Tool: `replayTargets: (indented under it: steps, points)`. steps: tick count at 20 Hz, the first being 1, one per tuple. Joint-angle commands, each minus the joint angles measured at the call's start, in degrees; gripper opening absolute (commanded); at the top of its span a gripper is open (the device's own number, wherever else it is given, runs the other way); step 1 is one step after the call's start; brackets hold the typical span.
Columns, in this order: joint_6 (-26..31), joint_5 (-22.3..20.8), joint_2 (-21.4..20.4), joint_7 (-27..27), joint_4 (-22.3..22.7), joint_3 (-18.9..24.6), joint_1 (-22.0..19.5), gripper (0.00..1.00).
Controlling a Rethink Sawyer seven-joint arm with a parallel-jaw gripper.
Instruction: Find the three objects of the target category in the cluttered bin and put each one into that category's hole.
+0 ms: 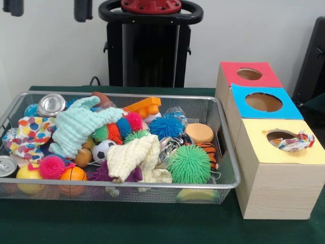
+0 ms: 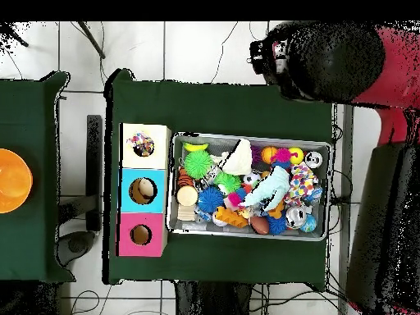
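A crumpled piece of patterned wrapper [image 1: 293, 141] is seen lodged in the hole of the yellow-topped section [image 1: 284, 152] of the wooden box, partly spilling over the hole's rim. The blue-topped section [image 1: 244, 101] and the red-topped section [image 1: 231, 71] are lined up behind it, and their holes are left open. Just beside the box, a wire bin [image 1: 228, 152] is filled with clutter: a mint cloth [image 1: 76, 127], a cream cloth [image 1: 133, 157], a green spiky ball [image 1: 189, 164], a blue spiky ball [image 1: 165, 126], a pink spiky ball [image 1: 52, 166], a small football [image 1: 103, 150], an orange block [image 1: 143, 107] and a metal can [image 1: 51, 104]. Both are set on the green tabletop [image 1: 152, 223], the box toward one edge. In the overhead view the arm [image 2: 328, 59] is held off the tabletop's corner. The jaws are open and empty.
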Motion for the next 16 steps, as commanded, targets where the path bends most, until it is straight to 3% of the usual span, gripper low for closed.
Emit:
replayTargets:
  steps: [1,6,16]
  points:
    - [-2.1,-1.5,0.8,6.3,10.9,-4.5,1.2,1.00]
    - [-5.0,1.8,3.6,4.4,13.3,-2.5,-0.7,1.00]
    - [-3.6,4.7,6.9,-1.1,11.2,0.1,-2.8,1.00]
